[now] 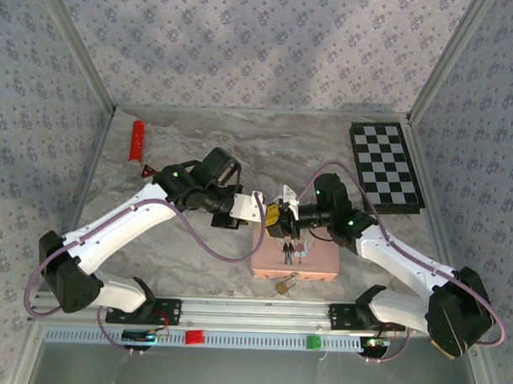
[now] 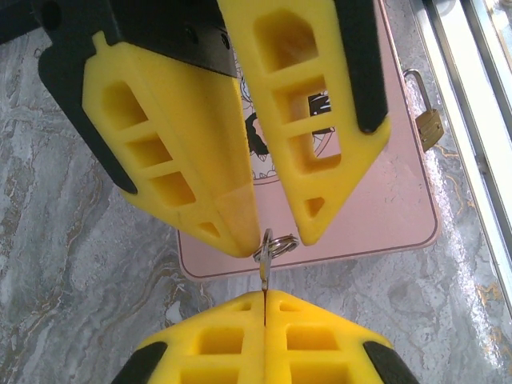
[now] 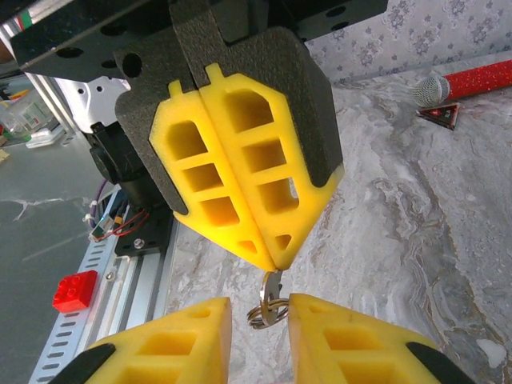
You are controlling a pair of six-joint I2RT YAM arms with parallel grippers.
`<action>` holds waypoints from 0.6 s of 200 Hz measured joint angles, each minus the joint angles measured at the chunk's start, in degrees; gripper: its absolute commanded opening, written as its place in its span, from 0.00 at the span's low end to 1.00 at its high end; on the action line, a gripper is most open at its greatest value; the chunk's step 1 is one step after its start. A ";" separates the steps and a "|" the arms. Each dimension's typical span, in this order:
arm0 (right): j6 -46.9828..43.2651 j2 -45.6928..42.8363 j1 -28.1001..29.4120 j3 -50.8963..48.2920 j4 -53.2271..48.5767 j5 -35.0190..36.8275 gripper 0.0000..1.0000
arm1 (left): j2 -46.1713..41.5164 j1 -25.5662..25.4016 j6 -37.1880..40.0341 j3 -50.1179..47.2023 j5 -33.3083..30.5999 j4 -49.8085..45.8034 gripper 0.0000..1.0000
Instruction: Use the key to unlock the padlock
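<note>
The left gripper (image 2: 264, 298) is clamped tight on the blade of a small silvery metal key (image 2: 263, 280), held in the air above the grey marbled table (image 1: 191, 148). The key's round wire ring (image 3: 268, 312) sticks out past the yellow fingertips. The right gripper (image 3: 260, 304) meets it head-on, its jaws parted with the ring between them. A gap shows beside the ring on one side, so there is no grip.

Below them lies a flat pink rectangular tin (image 1: 317, 263) with a cartoon couple on its lid. The lid is on, so its contents are hidden. The tiny brass-gold padlock (image 1: 284, 285) with a thin silvery shackle lies on the table just beside the tin's near edge, between the tin and the metal rail (image 1: 261, 308), with neither gripper touching it.
</note>
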 measured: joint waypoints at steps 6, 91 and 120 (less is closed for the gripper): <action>0.00 0.00 0.04 0.00 0.11 0.07 0.23 | 0.00 0.00 0.00 0.00 0.02 -0.02 0.00; 0.13 0.79 0.35 0.07 0.39 0.39 0.06 | 0.00 -0.02 -0.02 0.00 0.00 -0.79 0.00; -0.09 0.85 0.50 0.07 0.24 1.29 0.00 | 0.00 0.00 -0.17 0.00 -0.24 -1.09 0.00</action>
